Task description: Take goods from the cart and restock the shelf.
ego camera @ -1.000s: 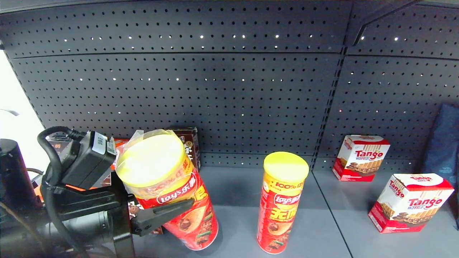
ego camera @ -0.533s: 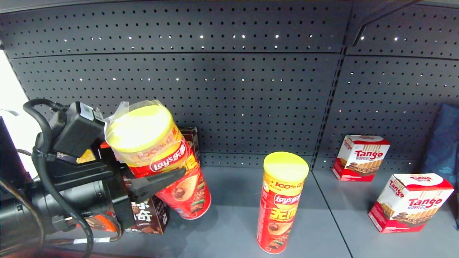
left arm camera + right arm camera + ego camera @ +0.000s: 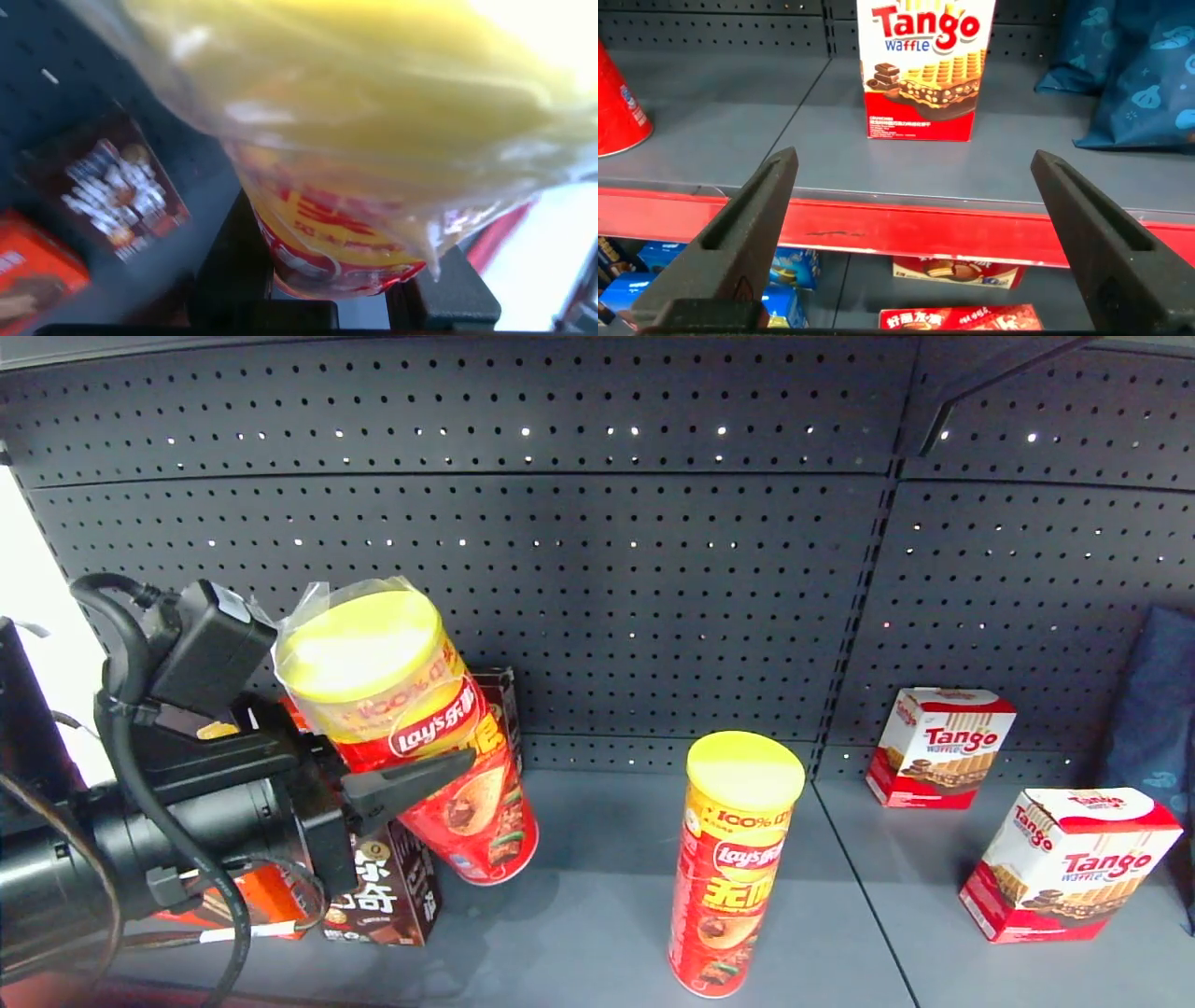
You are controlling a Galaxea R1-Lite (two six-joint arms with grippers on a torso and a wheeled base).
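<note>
My left tool (image 3: 392,761) is clamped round a red chip can (image 3: 401,691) with a yellow lid and loose clear wrap on top. The can is tilted over the left end of the shelf (image 3: 607,915); I can't tell if its base touches. The arm comes in level from the left. A dark snack box (image 3: 383,896) sits just under the tool. My right tool (image 3: 915,159) is spread wide and empty, facing the shelf's red edge. A second can (image 3: 738,859) stands upright mid-shelf, well apart. The near wafer box (image 3: 1074,863) and far wafer box (image 3: 938,747) are to the right, with the pegboard (image 3: 607,569) behind.
</note>
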